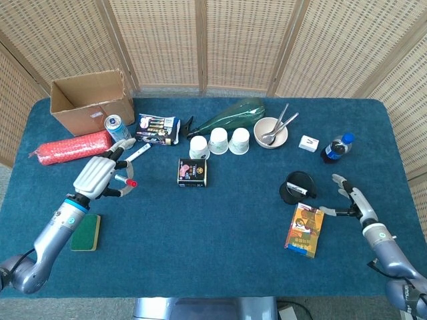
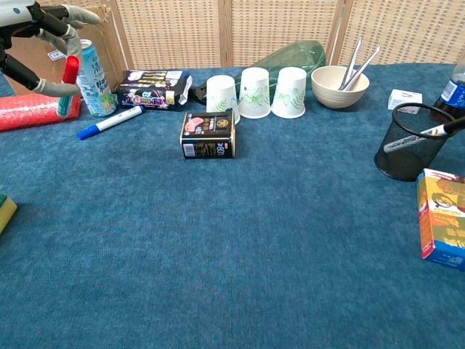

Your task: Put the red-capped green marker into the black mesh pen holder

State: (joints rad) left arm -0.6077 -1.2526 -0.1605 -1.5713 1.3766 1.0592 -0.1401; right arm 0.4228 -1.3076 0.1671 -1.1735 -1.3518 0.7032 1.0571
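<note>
My left hand (image 1: 99, 177) holds the red-capped green marker (image 1: 125, 181) above the table at the left, cap end pointing right. In the chest view the marker (image 2: 67, 83) stands nearly upright, pinched in my left hand (image 2: 33, 29) at the top left corner. The black mesh pen holder (image 1: 297, 187) stands right of centre with a pen in it, and it shows at the right edge as the holder (image 2: 409, 142). My right hand (image 1: 349, 200) hovers open to the right of the holder, fingers spread. It is outside the chest view.
A black tin (image 1: 192, 171) lies between marker and holder. Three paper cups (image 1: 219, 141), a bowl (image 1: 271, 132), a green bottle (image 1: 230, 115), a blue-capped marker (image 1: 137, 155), a can (image 1: 117, 130) and a cardboard box (image 1: 90, 101) line the back. An orange box (image 1: 305, 229) lies below the holder; a sponge (image 1: 86, 232) at left.
</note>
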